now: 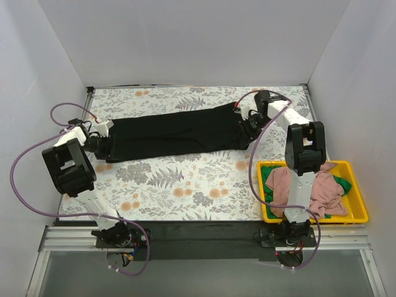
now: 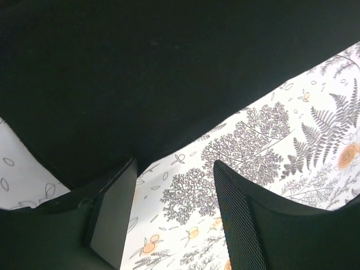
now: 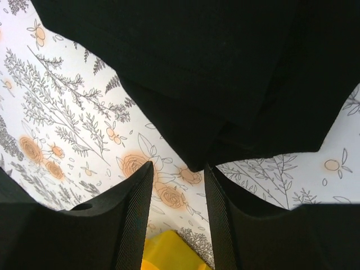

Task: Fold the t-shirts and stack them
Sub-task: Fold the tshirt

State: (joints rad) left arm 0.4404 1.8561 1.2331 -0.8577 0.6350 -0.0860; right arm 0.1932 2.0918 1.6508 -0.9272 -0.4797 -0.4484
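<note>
Left gripper [image 2: 173, 175] and right gripper [image 3: 178, 174] hang parted and empty at opposite ends of the black t-shirt [image 1: 173, 133], where I judge I can pinch both ends for folding.

Black t-shirt [image 1: 176, 133] folded long on tablecloth [image 1: 185, 185]; pink t-shirt [image 1: 325, 192], green t-shirt [image 1: 270, 178] crumpled in bin [image 1: 359, 218]

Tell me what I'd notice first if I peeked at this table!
The long black t-shirt stretched across the middle of the flowery tablecloth, with the left gripper at one end and the right gripper at the other, both open. Then the yellow bin at the near right corner, holding a crumpled pink shirt and a green shirt.
</note>
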